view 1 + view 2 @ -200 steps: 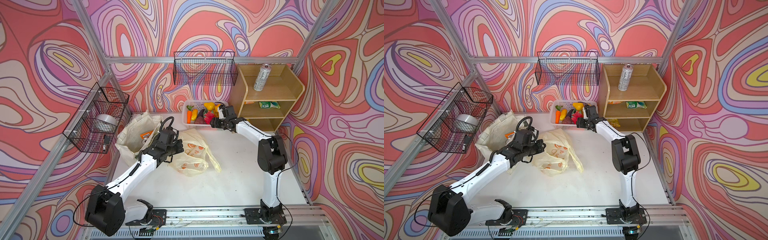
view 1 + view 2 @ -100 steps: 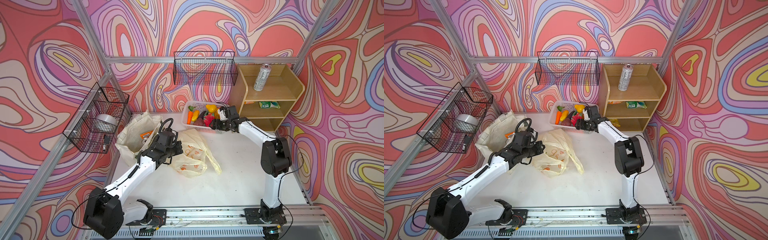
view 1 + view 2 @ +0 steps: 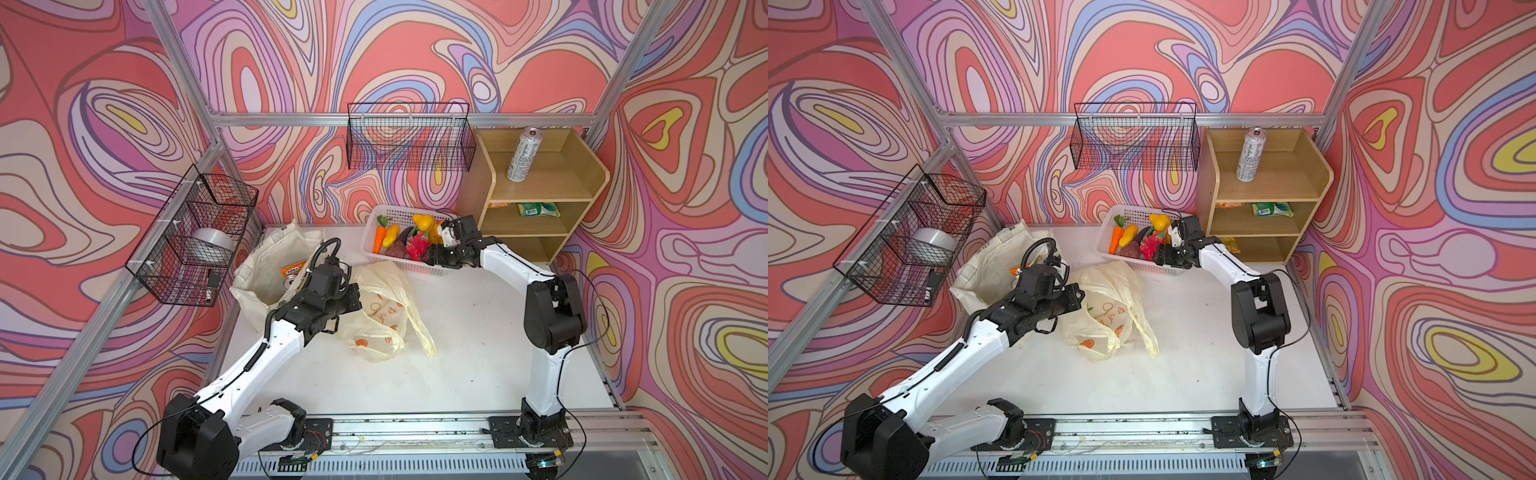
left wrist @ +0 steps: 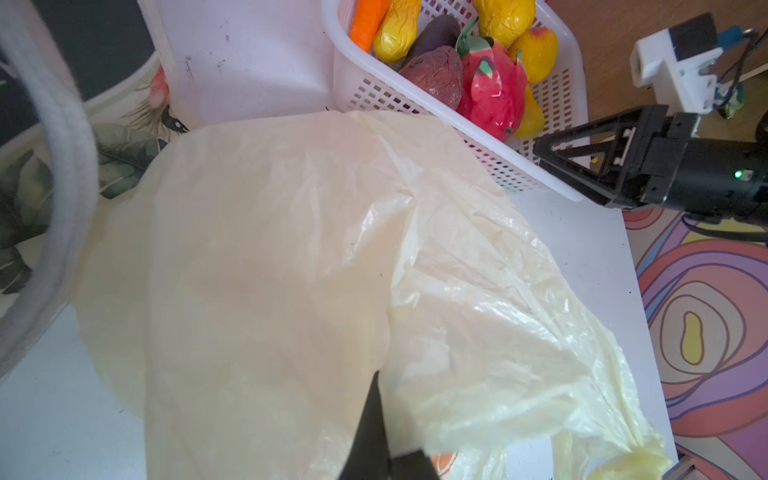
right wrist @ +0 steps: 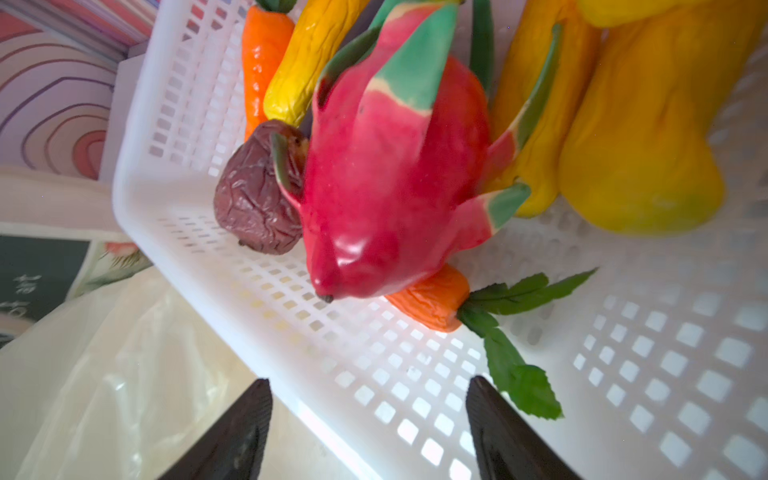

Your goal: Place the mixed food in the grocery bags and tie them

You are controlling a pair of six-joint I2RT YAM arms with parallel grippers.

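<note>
The pale-yellow plastic grocery bag [image 3: 382,316] lies crumpled mid-table. My left gripper [image 3: 353,296] is shut on its edge; in the left wrist view the film [image 4: 291,270] drapes over the closed fingers [image 4: 374,419]. Left of it stands the cream canvas tote [image 3: 270,266] with an orange packet [image 3: 293,270] inside. My right gripper [image 5: 370,380] is open and empty, straddling the near wall of the white basket [image 5: 174,199]. A pink toy dragon fruit [image 5: 395,166] and other toy produce lie just beyond. The silver can [image 3: 524,154] stands on the shelf top.
A wooden shelf unit [image 3: 598,174] at the back right holds a green packet [image 3: 538,209]. Black wire baskets hang on the back wall [image 3: 409,137] and the left wall [image 3: 191,237]. The arm bases sit on a rail [image 3: 415,428] along the front edge.
My right gripper has drawn back from among the toys to the basket's near wall, and the basket has shifted slightly forward. The left gripper has stayed shut on the plastic bag, hardly moving.
</note>
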